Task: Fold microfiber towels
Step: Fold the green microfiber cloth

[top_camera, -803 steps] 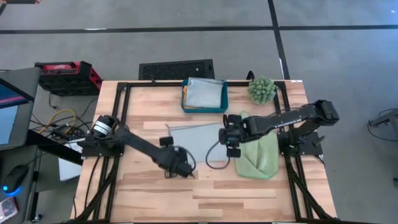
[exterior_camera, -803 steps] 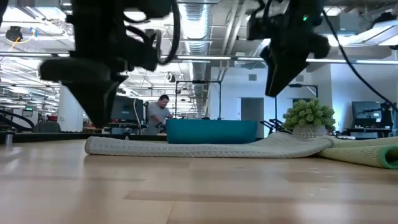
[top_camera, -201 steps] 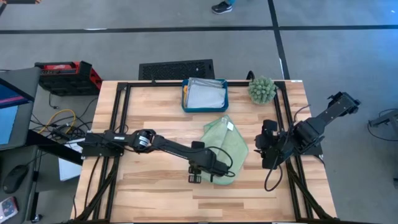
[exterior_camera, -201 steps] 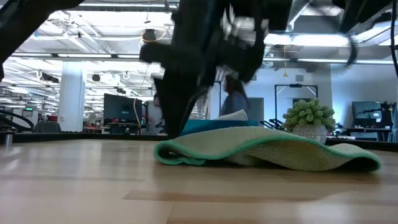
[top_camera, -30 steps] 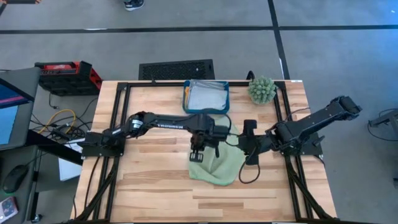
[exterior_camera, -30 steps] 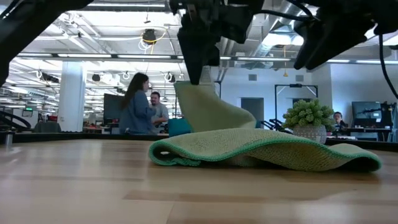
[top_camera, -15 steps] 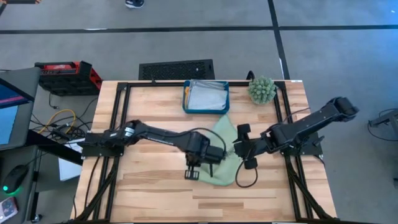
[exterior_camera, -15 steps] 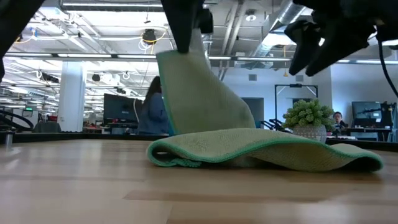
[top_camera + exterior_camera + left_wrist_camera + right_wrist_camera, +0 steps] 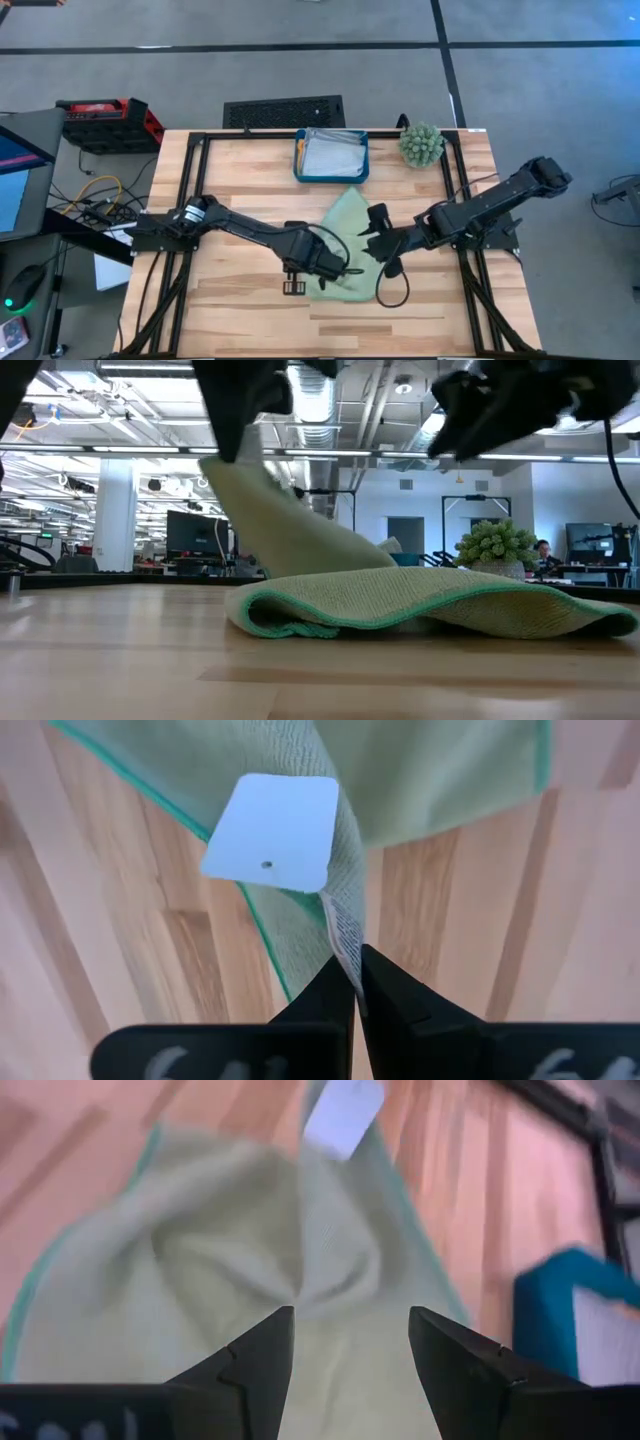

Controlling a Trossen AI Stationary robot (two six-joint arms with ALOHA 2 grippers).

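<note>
Near the middle of the pale wooden table [image 9: 230,300], my left claw [image 9: 352,982] was pinched tight on one corner of the soft light green microfiber towel with a darker green hem [image 9: 345,235]. Between my two dark fingertips [image 9: 325,995] I held the cloth's edge and its small printed label, and a white rectangular paper tag [image 9: 270,832] hung just beyond them. From that raised corner the towel sloped down to the rest of the cloth, which lay bunched and partly doubled over on the table boards, its green hem curling at the near fold in the low view [image 9: 400,610].

Just beside it, on the towel's other side, my right claw [image 9: 345,1342] hovered above the cloth with its fingers partly open and nothing between them. Its wrist camera looked down on the creased green surface.

Farther back, near the table's rear edge, sat the teal rectangular tray [image 9: 331,175], and in it lay a pale grey-blue folded towel [image 9: 331,155]. To the tray's right, well apart from my claws, stood the spiky green ball-shaped plant [image 9: 421,144].
</note>
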